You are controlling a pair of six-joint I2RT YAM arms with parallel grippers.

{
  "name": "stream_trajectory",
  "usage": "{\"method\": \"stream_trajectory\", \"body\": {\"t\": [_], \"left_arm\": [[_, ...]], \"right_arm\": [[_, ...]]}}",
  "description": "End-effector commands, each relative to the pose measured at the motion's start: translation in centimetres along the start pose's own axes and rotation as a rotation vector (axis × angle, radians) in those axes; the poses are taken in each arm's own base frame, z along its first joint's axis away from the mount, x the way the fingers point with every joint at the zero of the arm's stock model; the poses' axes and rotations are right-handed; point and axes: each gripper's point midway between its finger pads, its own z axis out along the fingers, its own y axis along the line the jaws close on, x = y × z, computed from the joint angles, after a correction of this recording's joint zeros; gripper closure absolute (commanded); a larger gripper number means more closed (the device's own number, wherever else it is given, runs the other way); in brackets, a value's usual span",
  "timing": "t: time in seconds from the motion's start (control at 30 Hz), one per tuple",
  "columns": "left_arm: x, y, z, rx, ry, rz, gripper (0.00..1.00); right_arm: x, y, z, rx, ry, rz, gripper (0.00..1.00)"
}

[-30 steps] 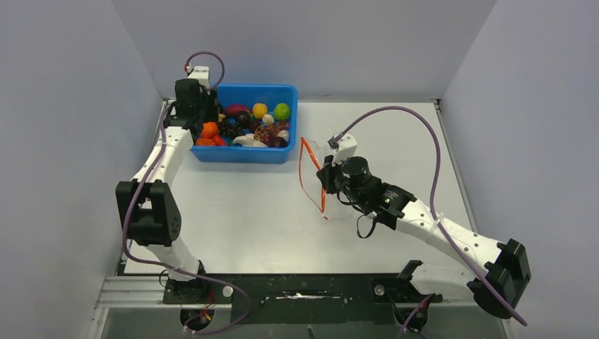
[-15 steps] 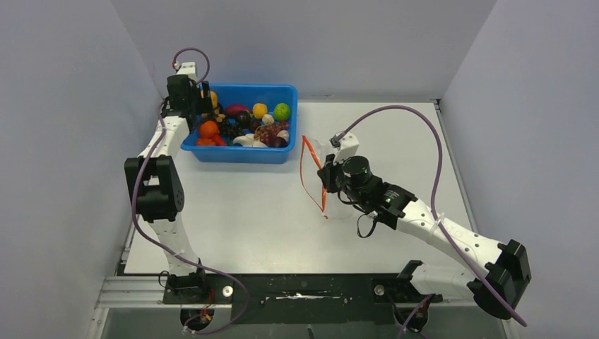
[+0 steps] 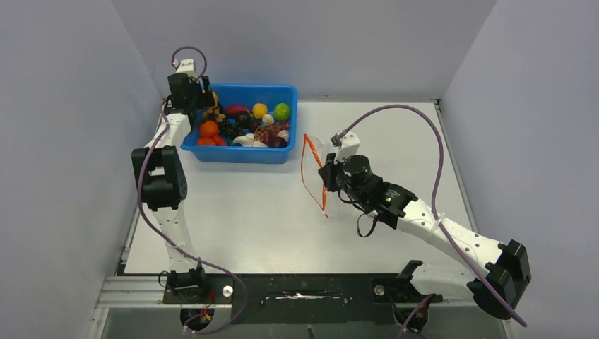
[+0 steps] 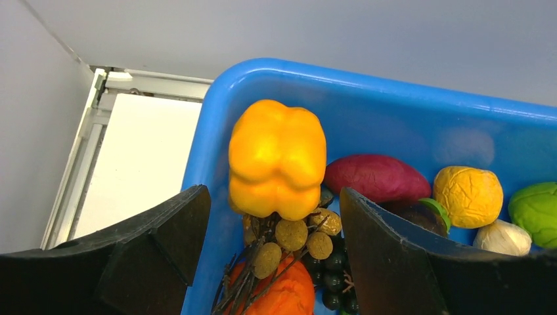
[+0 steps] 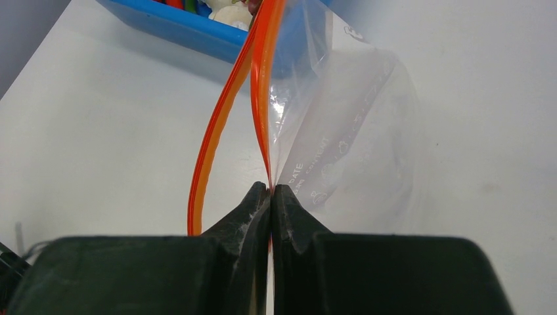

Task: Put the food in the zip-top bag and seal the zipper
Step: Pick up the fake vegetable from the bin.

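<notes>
A: Why clamp right tool (image 5: pixel 270 190) tight on the zipper (image 5: pixel 223 118)?
B: To hold the zip-top bag (image 5: pixel 355 118) open-mouthed, near counter (image 3: pixel 247 205) centre.
A: Left tool (image 4: pixel 270 216)?
B: Spread wide, empty, poised over yellow pepper (image 4: pixel 277 157) in bin (image 4: pixel 394 98) far-left corner, likely to grab.

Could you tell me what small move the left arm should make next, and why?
Probably advance the left pincer and close on the yellow toy pepper: it sits centred between the open jaws in the blue plastic bin, and the right pincer holds the clear zip-top bag open.
</notes>
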Motion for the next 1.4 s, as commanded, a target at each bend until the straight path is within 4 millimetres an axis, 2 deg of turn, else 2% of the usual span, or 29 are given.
{"method": "stream_trajectory", "body": {"t": [0.0,0.17,0.43,0.5,0.57,0.73,0.87,1.0,1.07,1.2,1.37], "left_arm": [[-4.2,-0.6,0.4,0.023,-0.125,-0.014,0.28],[-3.2,-0.1,1.5,0.002,-0.12,-0.01,0.28],[-2.3,-0.5,3.3,0.024,-0.115,-0.022,0.28],[-2.3,-0.4,3.7,0.023,-0.115,-0.021,0.3],[-2.3,-0.6,3.7,0.029,-0.108,-0.021,0.36],[-1.7,-0.8,3.3,0.023,-0.088,-0.027,0.38],[-1.3,-2.0,3.0,0.043,-0.089,-0.006,0.38],[-1.1,-2.6,3.1,0.044,-0.094,0.007,0.51],[-1.5,-2.9,2.8,0.046,-0.101,0.003,0.6],[-2.9,-3.2,1.7,0.028,-0.113,0.003,0.66],[-4.9,-3.5,-0.9,0.015,-0.147,-0.01,0.74]], "right_arm": [[-4.0,0.3,-0.4,0.006,-0.106,0.033,1.0],[-4.1,0.1,-0.6,0.01,-0.113,0.033,1.0],[-3.9,0.5,-0.6,0.0,-0.088,0.034,1.0],[-3.8,0.3,-0.7,0.007,-0.088,0.04,1.0],[-3.7,0.2,-0.8,0.011,-0.096,0.051,1.0],[-3.7,0.0,-1.3,0.01,-0.112,0.068,1.0],[-3.7,-0.1,-1.4,0.016,-0.109,0.064,1.0],[-3.8,-0.2,-1.7,0.016,-0.117,0.066,1.0],[-3.9,-0.2,-1.8,0.017,-0.121,0.068,1.0],[-4.0,-0.4,-2.0,0.028,-0.122,0.084,1.0],[-3.5,-1.0,-2.1,0.058,-0.127,0.13,1.0]]}}
